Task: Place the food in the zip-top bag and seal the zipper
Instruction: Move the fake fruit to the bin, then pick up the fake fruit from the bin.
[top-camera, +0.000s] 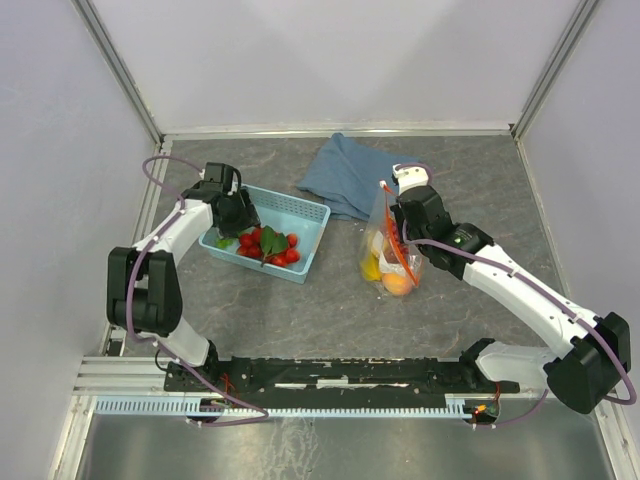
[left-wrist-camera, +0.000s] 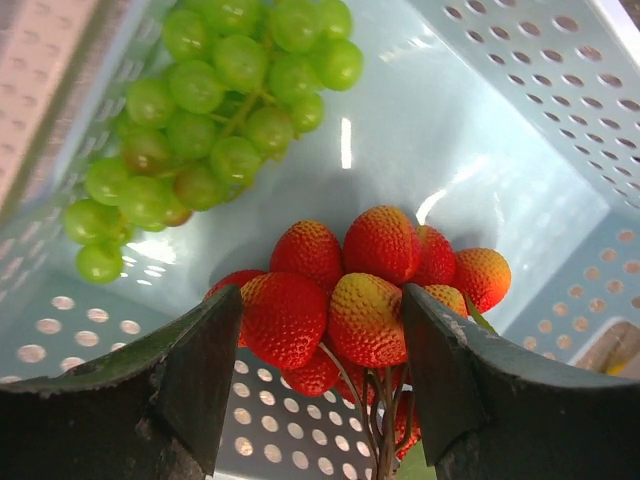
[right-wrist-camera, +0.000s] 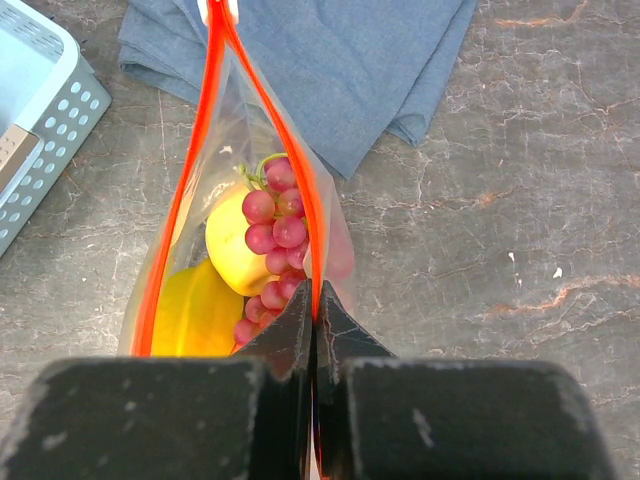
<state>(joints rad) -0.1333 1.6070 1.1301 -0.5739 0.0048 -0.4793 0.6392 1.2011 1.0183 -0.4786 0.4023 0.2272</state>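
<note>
One zip-top bag (top-camera: 392, 252) upright on worktop (top-camera: 330, 310) near blue cloth (top-camera: 345, 175), dark red grapes (right-wrist-camera: 272, 235) and yellow fruit (right-wrist-camera: 232, 250) inside; right end effector (right-wrist-camera: 315, 305) clamped on zipper (right-wrist-camera: 206, 90). Left end effector (left-wrist-camera: 322, 370) apart, straddling strawberries (left-wrist-camera: 365, 270) in basket (left-wrist-camera: 480, 120) by green grapes (left-wrist-camera: 215, 110).

The basket (left-wrist-camera: 470, 130) is light blue moulded plastic, smooth and glossy, its walls punched with round holes. The strawberries (left-wrist-camera: 340, 290) have a pebbled, faintly shiny plastic skin; the green grapes (left-wrist-camera: 215, 110) are smooth and glossy with bright glints. The left end effector (left-wrist-camera: 320, 335) has matt dark plastic fingers (left-wrist-camera: 190, 380) with a finely grainy face, as does the right end effector (right-wrist-camera: 315, 310). The zip-top bag (right-wrist-camera: 240, 130) is thin clear film, creased and glinting, and its zipper (right-wrist-camera: 308, 200) a smooth red-orange plastic strip. The dark red grapes (right-wrist-camera: 275, 235) carry a soft sheen. The cloth (right-wrist-camera: 340, 70) is matt blue woven fabric. The bench (right-wrist-camera: 500, 250) is matt grey, stone-veined.
</note>
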